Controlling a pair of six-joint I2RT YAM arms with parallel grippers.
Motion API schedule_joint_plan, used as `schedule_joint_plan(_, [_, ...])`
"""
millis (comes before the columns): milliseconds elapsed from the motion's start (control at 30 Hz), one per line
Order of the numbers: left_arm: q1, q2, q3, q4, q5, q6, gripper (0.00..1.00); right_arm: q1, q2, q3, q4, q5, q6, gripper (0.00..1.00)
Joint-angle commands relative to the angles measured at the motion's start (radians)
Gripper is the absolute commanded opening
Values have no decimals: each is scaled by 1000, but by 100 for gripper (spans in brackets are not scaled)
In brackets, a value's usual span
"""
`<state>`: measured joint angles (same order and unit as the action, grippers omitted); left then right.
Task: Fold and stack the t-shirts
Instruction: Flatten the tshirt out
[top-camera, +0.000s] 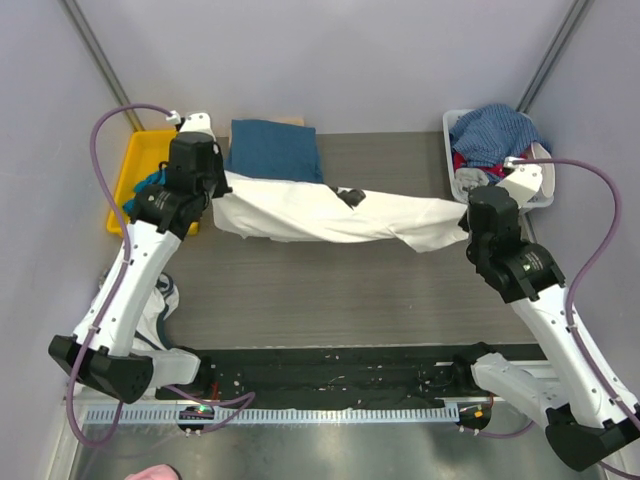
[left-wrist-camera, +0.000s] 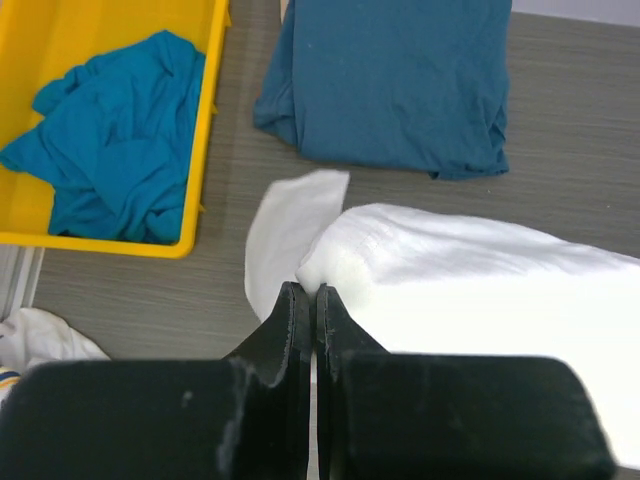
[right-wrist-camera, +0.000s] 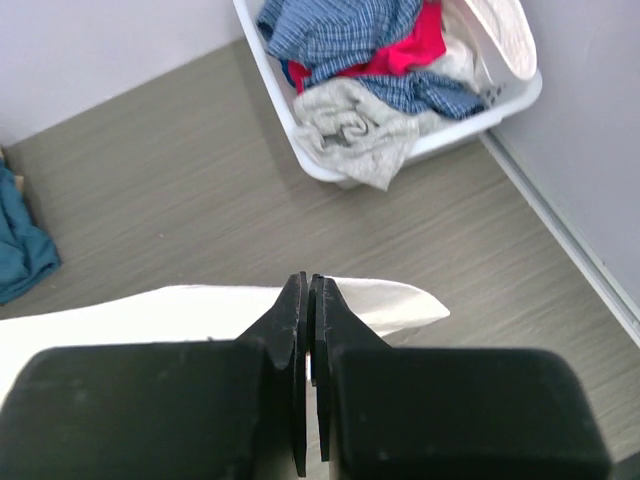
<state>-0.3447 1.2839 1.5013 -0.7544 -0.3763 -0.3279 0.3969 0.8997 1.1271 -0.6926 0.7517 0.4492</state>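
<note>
The white t-shirt (top-camera: 320, 213) is stretched in a long band between both arms, a black mark (top-camera: 350, 196) showing near its middle. My left gripper (top-camera: 215, 185) is shut on its left end, the white cloth (left-wrist-camera: 470, 300) pinched at the tips of that left gripper (left-wrist-camera: 307, 292). My right gripper (top-camera: 466, 215) is shut on the right end, where a white corner (right-wrist-camera: 390, 300) pokes out past the right gripper (right-wrist-camera: 307, 283). A folded dark blue t-shirt (top-camera: 274, 150) lies flat behind the white one, again the blue t-shirt (left-wrist-camera: 395, 80) in the left wrist view.
A yellow bin (top-camera: 135, 170) with crumpled teal cloth (left-wrist-camera: 115, 140) stands at the back left. A white basket (top-camera: 455, 150) of mixed clothes (right-wrist-camera: 370, 60) stands at the back right. More white cloth (top-camera: 160, 310) lies by the left arm. Grey walls close in on three sides.
</note>
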Motion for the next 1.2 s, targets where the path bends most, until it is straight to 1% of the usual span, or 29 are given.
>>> schedule_joint_plan(0, [9, -31, 124, -46, -52, 59, 0, -4, -35, 80, 73, -11, -95, 1])
schedule_joint_plan(167, [10, -64, 178, -68, -73, 79, 0, -4, -41, 115, 123, -14, -142, 1])
schedule_joint_plan(267, [10, -60, 249, -104, -72, 86, 0, -6, -24, 158, 136, -15, -165, 1])
schedule_joint_plan(367, [9, -61, 270, -115, -61, 89, 0, -6, -16, 206, 136, -20, -178, 1])
schedule_joint_plan(633, [9, -78, 261, -164, -23, 78, 0, -4, -34, 218, 88, -37, -162, 1])
schedule_joint_plan(833, [9, -126, 177, -165, -27, 76, 0, -6, -50, 192, 68, -38, -161, 1])
schedule_joint_plan(1167, [9, -127, 172, -171, -12, 66, 0, -4, -45, 198, 59, -46, -149, 1])
